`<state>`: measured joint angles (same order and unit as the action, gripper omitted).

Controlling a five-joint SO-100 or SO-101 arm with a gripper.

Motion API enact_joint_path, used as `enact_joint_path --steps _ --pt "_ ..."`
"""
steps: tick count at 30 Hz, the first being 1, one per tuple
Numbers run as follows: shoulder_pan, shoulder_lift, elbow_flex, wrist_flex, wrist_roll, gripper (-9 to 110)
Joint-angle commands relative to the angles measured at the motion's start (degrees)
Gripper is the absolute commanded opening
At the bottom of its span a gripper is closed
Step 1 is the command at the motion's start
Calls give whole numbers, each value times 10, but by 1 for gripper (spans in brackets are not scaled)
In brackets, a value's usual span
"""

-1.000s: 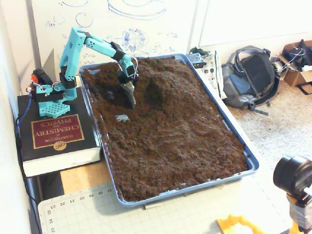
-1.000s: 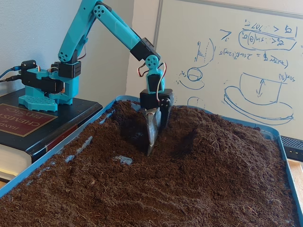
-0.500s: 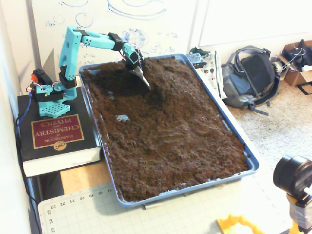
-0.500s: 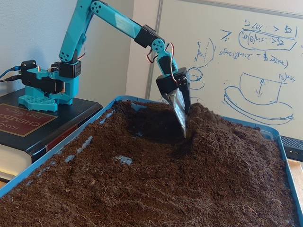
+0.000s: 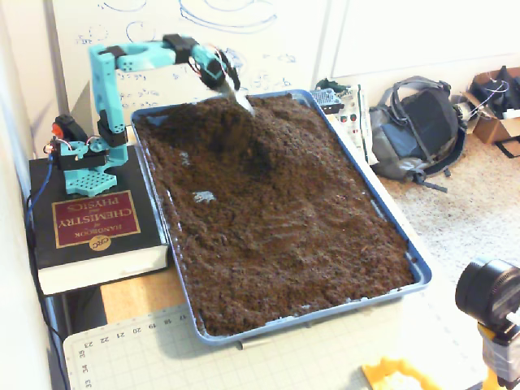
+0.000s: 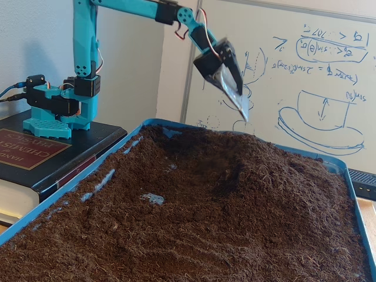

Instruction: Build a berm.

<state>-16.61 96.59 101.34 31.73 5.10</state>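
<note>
"HANDBOOK of CHEMISTRY and PHYSICS" on the book (image 5: 91,221); ruler numbers 17–23 and 33–35 on the cutting mat (image 5: 138,345).

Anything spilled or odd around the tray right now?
No soil outside the blue tray that I can see. Several pale patches break the soil near the left wall, possibly bare tray floor. The gripper hangs clear above the mound.

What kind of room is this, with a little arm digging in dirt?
Probably an office or lab: a scribbled whiteboard stands behind the blue soil tray, the arm's base sits on a chemistry handbook, and a backpack lies on carpet.
</note>
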Motion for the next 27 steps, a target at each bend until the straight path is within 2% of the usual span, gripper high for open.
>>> enact_joint_path --steps 1,6,12,21,27 --pt "30 58 -36 -44 -6 0" --pt "61 -45 -115 -168 -6 0" --pt "96 -219 -285 -272 -7 0" --pt "154 -478 -542 -284 -127 1" --pt "213 -604 -660 -284 -144 1"
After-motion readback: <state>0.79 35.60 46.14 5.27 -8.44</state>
